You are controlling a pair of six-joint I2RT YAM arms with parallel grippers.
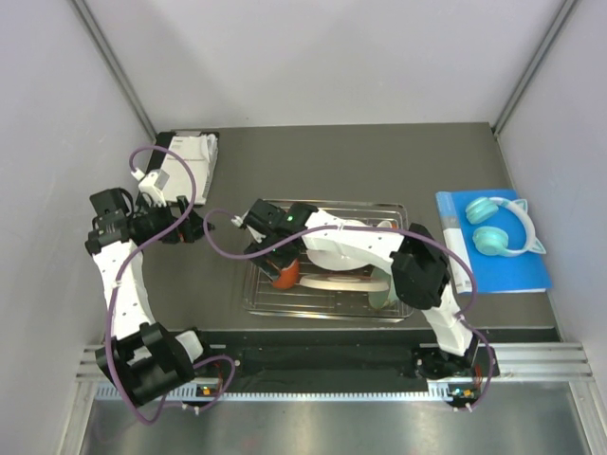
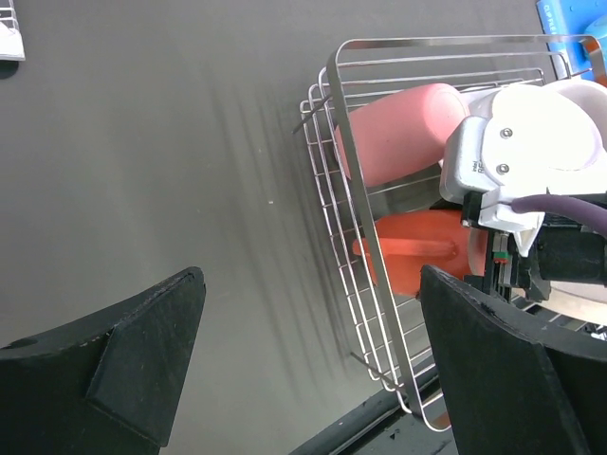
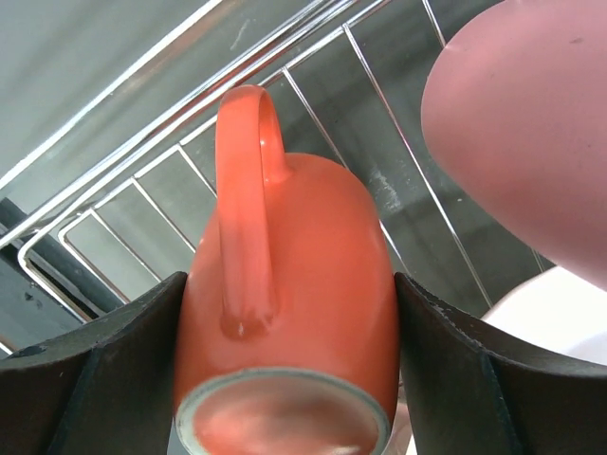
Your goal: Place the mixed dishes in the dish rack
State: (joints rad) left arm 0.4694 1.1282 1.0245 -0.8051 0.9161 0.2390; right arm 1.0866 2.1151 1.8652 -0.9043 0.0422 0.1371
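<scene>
— Where's the orange handled mug (image 3: 294, 313)?
— In the silver wire dish rack (image 2: 341, 190), left end, pinched by the right gripper (image 3: 289, 379), beside a pink cup (image 2: 398, 128).
— And the left gripper (image 2: 310, 280)?
— Wide apart, empty, left of it.

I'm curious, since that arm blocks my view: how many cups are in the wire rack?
2. Orange mug at the rack's left end, in the right gripper; pink cup beside it. The arm may hide more.

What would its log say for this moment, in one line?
right gripper: shut on orange mug, inside dish rack beside pink cup | left gripper: open, empty
</scene>
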